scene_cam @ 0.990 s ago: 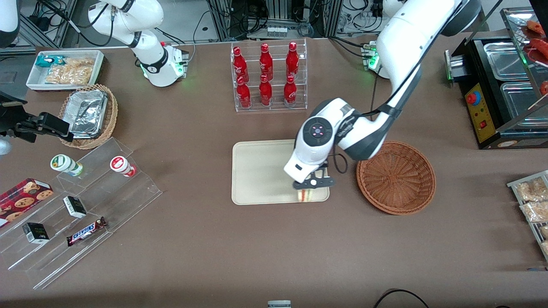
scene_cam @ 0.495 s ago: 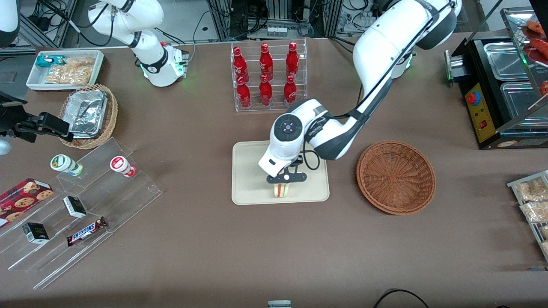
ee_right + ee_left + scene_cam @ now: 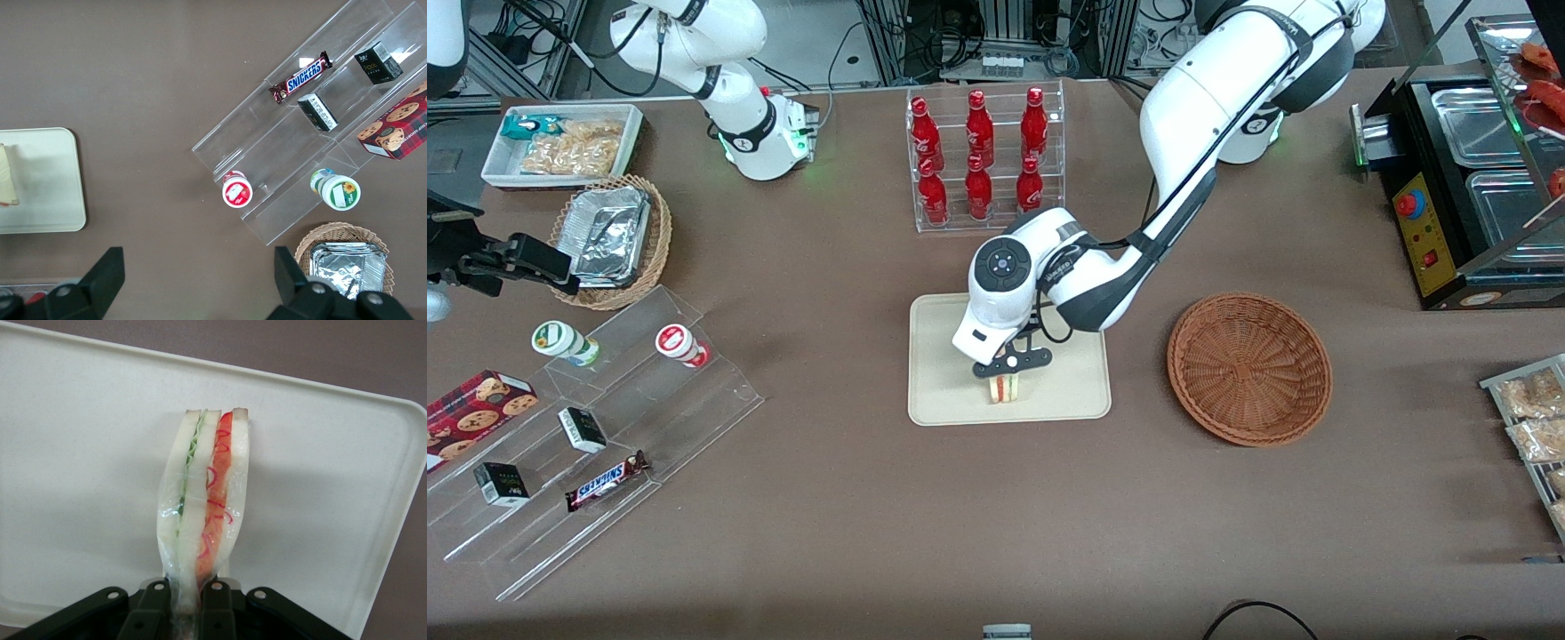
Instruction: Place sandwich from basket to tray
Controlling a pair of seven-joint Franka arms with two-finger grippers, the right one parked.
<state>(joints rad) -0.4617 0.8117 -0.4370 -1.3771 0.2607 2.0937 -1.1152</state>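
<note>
The sandwich (image 3: 1007, 388) is a wrapped wedge of white bread with red and green filling, standing on edge over the cream tray (image 3: 943, 356), in the part of the tray nearer the front camera. My gripper (image 3: 1009, 372) is directly above it and shut on its upper end. In the left wrist view the two black fingers (image 3: 215, 603) pinch the sandwich (image 3: 203, 500) at the gripper (image 3: 189, 597), with the tray (image 3: 80, 453) beneath. Whether the sandwich touches the tray I cannot tell. The reddish-brown basket (image 3: 1249, 369) sits beside the tray, toward the working arm's end, with nothing in it.
A clear rack of red bottles (image 3: 983, 160) stands farther from the front camera than the tray. Toward the parked arm's end are clear stepped shelves (image 3: 605, 418) with snacks, a tan wicker basket of foil containers (image 3: 609, 238) and a white snack bin (image 3: 560, 142). A black appliance (image 3: 1458, 178) stands toward the working arm's end.
The gripper has carried the sandwich from the tray's edge nearest the basket toward the tray's middle, moving toward the parked arm's end. It stayed shut on the sandwich.
</note>
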